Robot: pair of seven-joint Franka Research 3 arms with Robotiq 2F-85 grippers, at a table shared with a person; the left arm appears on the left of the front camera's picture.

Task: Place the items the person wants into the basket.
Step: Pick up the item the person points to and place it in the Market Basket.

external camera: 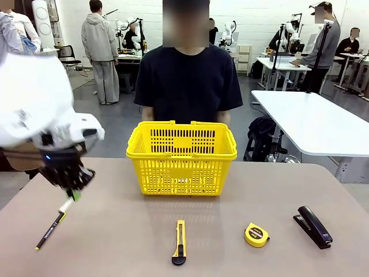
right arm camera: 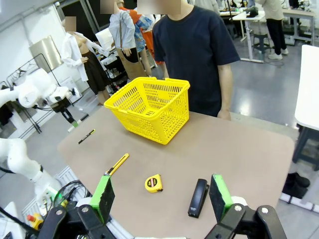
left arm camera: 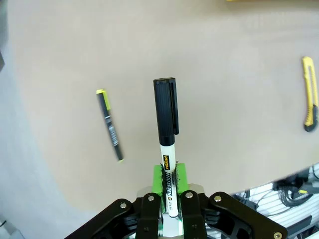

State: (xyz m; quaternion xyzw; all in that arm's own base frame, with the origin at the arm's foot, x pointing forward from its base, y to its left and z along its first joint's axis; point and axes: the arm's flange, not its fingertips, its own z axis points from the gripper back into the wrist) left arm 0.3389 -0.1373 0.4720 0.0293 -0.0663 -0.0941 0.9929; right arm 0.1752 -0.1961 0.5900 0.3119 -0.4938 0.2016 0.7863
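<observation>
Marker [left arm camera: 166, 114] is clamped in the left end effector [left arm camera: 169, 175], cap pointing straight out from it. Yellow basket [external camera: 183, 173] is off to its right, so the left arm's closest.

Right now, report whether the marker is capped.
Capped: the black cap sits on the white marker held in the left gripper.

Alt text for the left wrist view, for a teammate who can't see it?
The left gripper is shut on the white marker, gripping its white barrel with the black cap pointing away. On the tan table, a black pen lies at picture left and a yellow utility knife at the right edge.
</observation>
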